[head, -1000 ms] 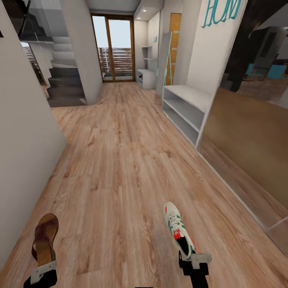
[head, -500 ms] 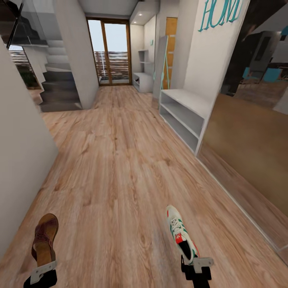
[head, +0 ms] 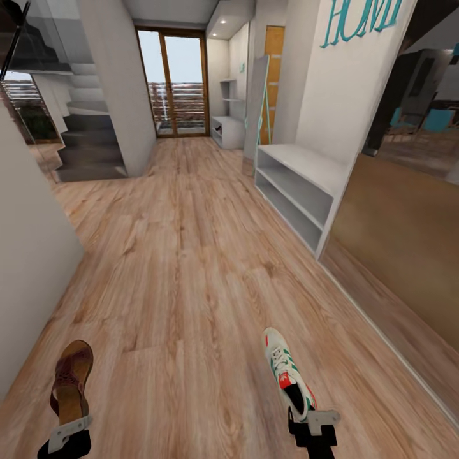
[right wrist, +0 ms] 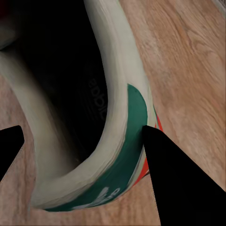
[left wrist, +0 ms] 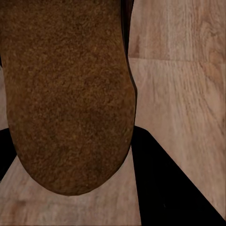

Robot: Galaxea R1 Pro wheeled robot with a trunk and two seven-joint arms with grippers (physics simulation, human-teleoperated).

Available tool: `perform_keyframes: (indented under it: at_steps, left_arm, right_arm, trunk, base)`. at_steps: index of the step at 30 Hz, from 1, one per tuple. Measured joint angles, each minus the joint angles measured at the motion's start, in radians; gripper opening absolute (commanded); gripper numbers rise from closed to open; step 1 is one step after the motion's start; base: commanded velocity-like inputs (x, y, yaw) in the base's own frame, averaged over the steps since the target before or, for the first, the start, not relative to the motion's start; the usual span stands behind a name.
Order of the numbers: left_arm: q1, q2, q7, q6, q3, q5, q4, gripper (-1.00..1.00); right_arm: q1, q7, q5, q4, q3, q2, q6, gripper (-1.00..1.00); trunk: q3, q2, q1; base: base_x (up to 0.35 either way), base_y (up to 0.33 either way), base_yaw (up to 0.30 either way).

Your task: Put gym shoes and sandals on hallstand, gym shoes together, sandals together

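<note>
1. Left gripper (head: 67, 435): at the lower left of the head view, clamped on the heel end of the sandal.
2. Sandal (head: 70, 382): brown, woven strap, tan sole; held out ahead of the left gripper above the floor, toe pointing away. Suede-like footbed (left wrist: 66, 94) close up in the left wrist view, dark fingers (left wrist: 165, 188) on either side of the heel.
3. Right gripper (head: 313, 426): at the lower right of the head view, closed on the heel rim of the sneaker.
4. Sneaker (head: 288, 376): white, green stripes, red tongue patch; carried above the floor, toe pointing ahead and slightly left. Dark inside and green heel band (right wrist: 127, 141) seen in the right wrist view, one finger (right wrist: 179, 183) pressed against the outer heel.
5. Rack (head: 299, 185): pale grey, two open slots, flat top; against the right wall, well ahead of both grippers. Nothing on it.
6. Floor (head: 191, 255): brown wood planks running down the corridor.
7. Glass door (head: 172, 83): at the far end of the corridor.
8. Stairs (head: 89, 146): far left.
9. Teal lettering (head: 363, 19): on the wall above the rack.
</note>
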Motion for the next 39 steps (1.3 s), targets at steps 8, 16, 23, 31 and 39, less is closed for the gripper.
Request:
perform_keyframes:
  at_steps: [8, 16, 23, 31, 39]
  left_arm:
    - [0.0, 0.0, 0.0, 0.0, 0.0, 0.0, 0.001, -1.0]
    - [0.0, -0.001, 0.0, -0.001, -0.001, -0.001, 0.006, -1.0]
    - [0.0, -0.001, 0.0, -0.002, -0.001, 0.0, 0.01, -1.0]
    - [0.0, -0.001, 0.0, -0.002, -0.001, 0.001, 0.014, -1.0]
    - [0.0, -0.001, 0.0, -0.002, -0.001, 0.001, 0.015, -1.0]
  right_arm:
    - [0.0, -0.001, -0.032, -0.002, -0.018, -0.037, -0.003, -1.0]
    - [0.0, 0.007, -0.157, 0.0, -0.043, -0.033, -0.004, -1.0]
    - [-0.001, 0.008, -0.159, 0.002, -0.043, -0.032, -0.004, -1.0]
    - [-0.001, 0.008, -0.133, 0.003, -0.043, -0.031, -0.003, -1.0]
    - [-0.001, 0.046, -0.119, 0.004, -0.042, -0.039, -0.002, -1.0]
  trunk:
    - [0.0, 0.0, 0.0]
    - [0.0, 0.0, 0.0]
    - [0.007, 0.0, 0.0]
    - [0.017, 0.0, 0.0]
    - [0.026, 0.0, 0.0]
  base:
    - [0.338, 0.0, 0.0]
    - [0.338, 0.0, 0.001]
    - [0.338, 0.0, 0.094]
    - [0.338, 0.0, 0.176]
    - [0.338, 0.0, 0.19]
